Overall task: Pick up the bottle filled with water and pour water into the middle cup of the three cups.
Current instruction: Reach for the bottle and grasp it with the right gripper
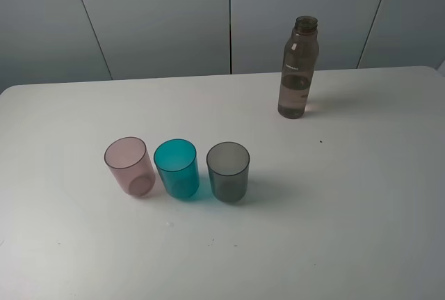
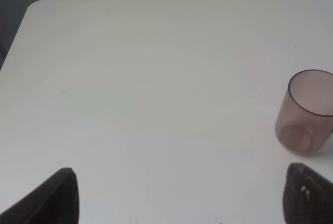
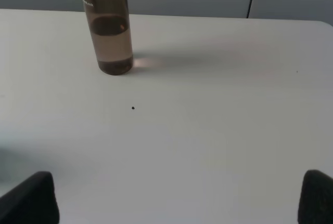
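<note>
Closest in: three cups (image 1: 178, 175) in a row on the white desk (image 1: 348, 209), upright, close side by side. Pale pink cup (image 1: 129, 166) at left, teal middle cup (image 1: 176, 168), smoky grey cup (image 1: 228, 171) at right. Farther back and to the right, well apart: bottle (image 1: 297, 70), upright, uncapped, water in its lower part. Left pincer (image 2: 182, 198) spread wide, holds nothing, pink cup near one fingertip. Right pincer (image 3: 171, 198) likewise spread, empty, faces the bottle across the desk.
</note>
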### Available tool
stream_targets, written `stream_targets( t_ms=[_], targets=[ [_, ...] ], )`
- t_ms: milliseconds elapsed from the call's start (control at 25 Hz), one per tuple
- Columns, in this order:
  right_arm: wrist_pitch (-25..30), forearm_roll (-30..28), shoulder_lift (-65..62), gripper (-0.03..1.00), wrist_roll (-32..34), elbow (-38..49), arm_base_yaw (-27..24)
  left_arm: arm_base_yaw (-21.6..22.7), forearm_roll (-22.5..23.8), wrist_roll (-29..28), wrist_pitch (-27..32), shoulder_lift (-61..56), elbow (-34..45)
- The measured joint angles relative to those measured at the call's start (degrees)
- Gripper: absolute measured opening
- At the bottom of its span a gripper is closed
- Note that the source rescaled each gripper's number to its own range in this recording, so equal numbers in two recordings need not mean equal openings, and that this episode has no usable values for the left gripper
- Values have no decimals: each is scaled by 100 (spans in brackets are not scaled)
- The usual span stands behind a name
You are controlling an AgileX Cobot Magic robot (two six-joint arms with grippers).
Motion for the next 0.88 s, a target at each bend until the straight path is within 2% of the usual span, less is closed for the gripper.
stream_targets(
  t_ms=[200,280,520,600,880],
  targets=[
    [0,0,87,100,0,0,0,0,0,0,0,0,0],
    [-156,0,364,100,0,-81,0,0,0,0,0,0,0],
    [-1420,186,1690,100,-101,-590,0,0,0,0,0,0,0],
    [-1776,460,2177,100,-354,-728,0,0,0,0,0,0,0],
    [-2917,1983,3793,100,-1727,-899,0,0,0,0,0,0,0]
  ],
)
